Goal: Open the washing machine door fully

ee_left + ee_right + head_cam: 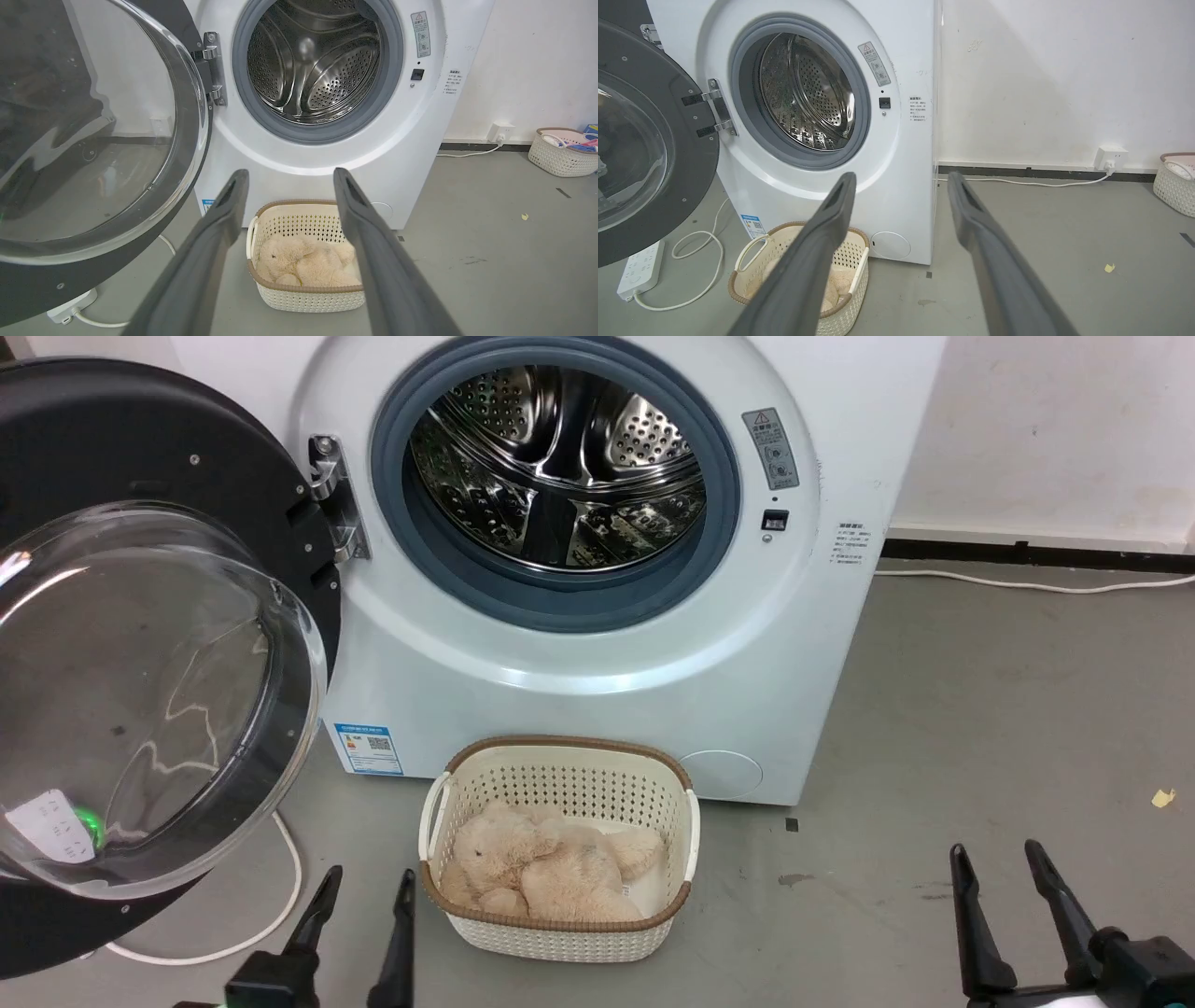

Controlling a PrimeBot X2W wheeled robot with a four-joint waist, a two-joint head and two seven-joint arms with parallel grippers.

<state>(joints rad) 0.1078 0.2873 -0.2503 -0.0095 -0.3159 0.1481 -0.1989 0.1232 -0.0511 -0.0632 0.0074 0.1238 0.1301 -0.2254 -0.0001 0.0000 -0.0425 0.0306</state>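
Note:
The white washing machine (597,653) stands ahead with its steel drum mouth (557,467) exposed inside the grey gasket. The washing machine door (149,691), black-rimmed with a bulging glass bowl, is swung wide to the left on its metal hinge (334,499); it also fills the left of the left wrist view as the door (93,140) and shows as the door (644,149) in the right wrist view. My left gripper (364,882) is open, low, just right of the door's lower edge. My right gripper (999,854) is open at the lower right, over bare floor.
A cream perforated basket (560,933) holding a beige plush toy (541,863) sits on the floor in front of the machine. A white cable (280,896) and power strip (640,270) lie under the door. Another basket (560,154) stands by the right wall.

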